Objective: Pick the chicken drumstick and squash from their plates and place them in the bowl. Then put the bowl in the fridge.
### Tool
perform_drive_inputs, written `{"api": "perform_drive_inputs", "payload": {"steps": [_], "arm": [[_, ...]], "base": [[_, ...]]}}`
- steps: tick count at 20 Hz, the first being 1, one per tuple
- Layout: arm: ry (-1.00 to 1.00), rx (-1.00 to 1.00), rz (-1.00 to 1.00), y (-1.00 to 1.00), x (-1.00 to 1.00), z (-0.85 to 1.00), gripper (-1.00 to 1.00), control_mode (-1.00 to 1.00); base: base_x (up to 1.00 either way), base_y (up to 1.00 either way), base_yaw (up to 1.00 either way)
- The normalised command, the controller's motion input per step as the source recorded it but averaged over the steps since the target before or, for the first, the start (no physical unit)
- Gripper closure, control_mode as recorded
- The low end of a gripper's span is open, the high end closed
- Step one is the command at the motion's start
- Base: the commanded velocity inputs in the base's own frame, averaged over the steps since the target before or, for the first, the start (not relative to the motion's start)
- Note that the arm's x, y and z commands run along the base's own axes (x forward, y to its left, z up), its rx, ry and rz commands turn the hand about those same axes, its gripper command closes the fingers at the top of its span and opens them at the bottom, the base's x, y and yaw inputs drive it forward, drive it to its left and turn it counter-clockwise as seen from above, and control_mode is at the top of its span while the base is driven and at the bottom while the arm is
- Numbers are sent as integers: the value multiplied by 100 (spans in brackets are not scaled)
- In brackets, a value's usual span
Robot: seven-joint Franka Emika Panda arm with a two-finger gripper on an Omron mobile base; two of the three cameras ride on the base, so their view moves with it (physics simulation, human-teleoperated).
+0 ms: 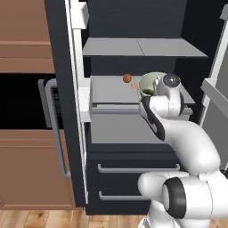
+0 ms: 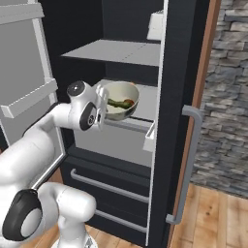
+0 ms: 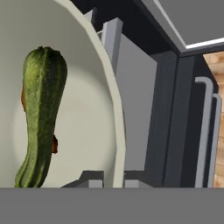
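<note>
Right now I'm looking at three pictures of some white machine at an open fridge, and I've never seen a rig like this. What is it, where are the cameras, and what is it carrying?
The white machine is a robot arm on a base that can drive; everything here is computer-rendered. Two pictures come from cameras on the base, behind the arm to its left and right. The third comes from a camera on the hand, looking along the gripper.

The gripper is shut on the rim of the bowl, a pale glossy one, holding it up at the open fridge, over a grey shelf. In the bowl lies the squash, long and green, with a bit of reddish-brown beside it, probably the chicken drumstick. A small orange-red ball sits on the shelf. Below are drawers with silver bar handles.
</note>
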Motion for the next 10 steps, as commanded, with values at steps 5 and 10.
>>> {"api": "perform_drive_inputs", "payload": {"steps": [5, 10], "arm": [[-2, 0, 1, -7, 18, 0, 100, -100], [0, 0, 0, -14, 31, -2, 100, -100]], "base": [[0, 0, 0], [0, 0, 0]]}}
